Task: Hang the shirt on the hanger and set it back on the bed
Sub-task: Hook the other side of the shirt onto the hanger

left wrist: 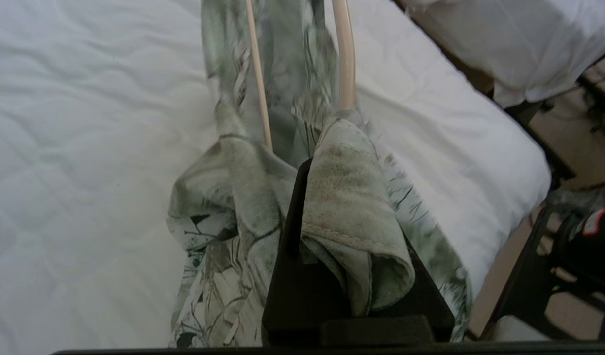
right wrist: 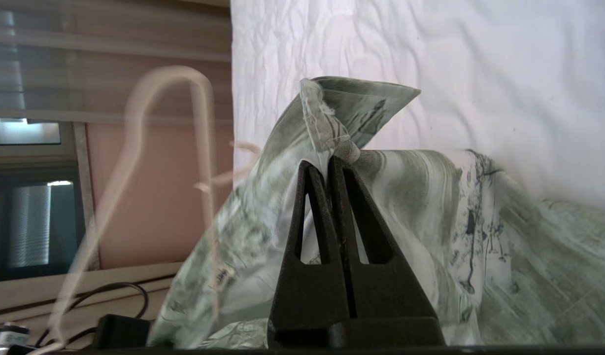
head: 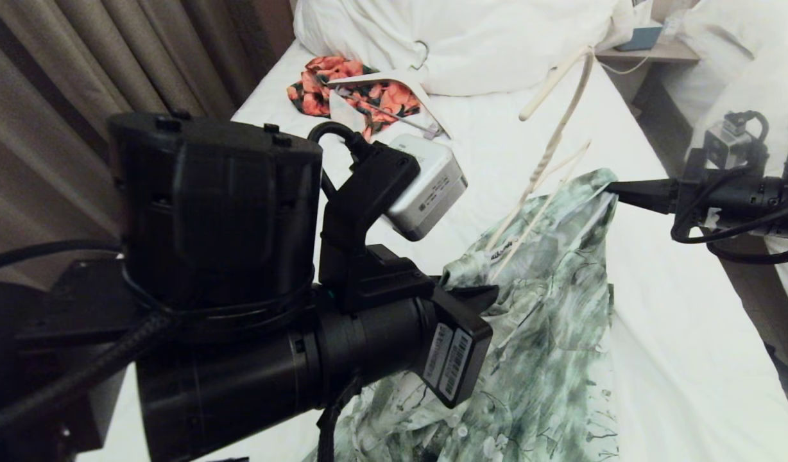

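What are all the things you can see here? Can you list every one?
shirt: one, green and white, held up over the bed by both grippers
hanger: one, cream, thin, poking up out of the shirt
bed: one, white sheet, under everything
duvet: one, white, heaped at the far end
orange-and-black garment: one, far end, by the duvet
white hanger: one, on that garment
curtain: beige, left side
left gripper: black, shut on shirt
right gripper: black, shut on shirt
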Motion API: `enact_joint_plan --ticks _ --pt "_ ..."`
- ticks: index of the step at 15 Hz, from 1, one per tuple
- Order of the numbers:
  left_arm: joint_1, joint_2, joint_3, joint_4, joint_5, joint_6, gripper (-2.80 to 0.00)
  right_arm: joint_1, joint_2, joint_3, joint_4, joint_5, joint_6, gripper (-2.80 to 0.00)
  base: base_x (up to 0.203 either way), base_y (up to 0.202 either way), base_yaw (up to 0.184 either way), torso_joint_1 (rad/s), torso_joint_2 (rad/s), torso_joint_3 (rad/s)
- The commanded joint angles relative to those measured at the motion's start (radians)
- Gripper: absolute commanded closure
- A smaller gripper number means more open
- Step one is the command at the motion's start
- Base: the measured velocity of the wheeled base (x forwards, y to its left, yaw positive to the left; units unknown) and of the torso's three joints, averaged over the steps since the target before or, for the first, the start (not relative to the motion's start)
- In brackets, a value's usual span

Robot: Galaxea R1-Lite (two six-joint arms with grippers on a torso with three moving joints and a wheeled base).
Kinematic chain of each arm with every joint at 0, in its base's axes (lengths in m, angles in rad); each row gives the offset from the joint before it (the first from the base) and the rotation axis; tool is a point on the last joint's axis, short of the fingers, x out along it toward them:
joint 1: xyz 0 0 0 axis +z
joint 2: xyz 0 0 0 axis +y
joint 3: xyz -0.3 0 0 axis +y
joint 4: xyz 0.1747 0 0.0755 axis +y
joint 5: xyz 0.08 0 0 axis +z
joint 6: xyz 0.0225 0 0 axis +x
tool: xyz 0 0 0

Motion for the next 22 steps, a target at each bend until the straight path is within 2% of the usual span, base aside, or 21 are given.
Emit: enact_joint_plan --ticks 1,5,11,22 --pt "0.001 -0.011 -0.012 -0.002 0.000 -0.008 0.00 0.010 0.024 0.001 -0.003 0.001 0.005 0.00 0.000 0.000 0.000 0.000 0.00 0.000" --pt "-0.009 -0.047 -0.014 0.006 -0.006 -0.025 0.00 0.036 0.052 -0.017 -0.005 -0.038 0.005 0.00 0.000 0.000 0.000 0.000 0.00 0.000" --pt "-0.023 -0.008 -0.014 0.028 -0.008 -0.027 0.00 0.032 0.059 -0.069 -0.004 -0.064 0.005 0.00 0.000 0.000 0.000 0.000 0.00 0.000" --pt "-0.038 0.088 -0.016 0.018 0.000 -0.045 0.00 0.018 0.071 -0.085 -0.003 -0.064 0.004 0.00 0.000 0.000 0.000 0.000 0.00 0.000"
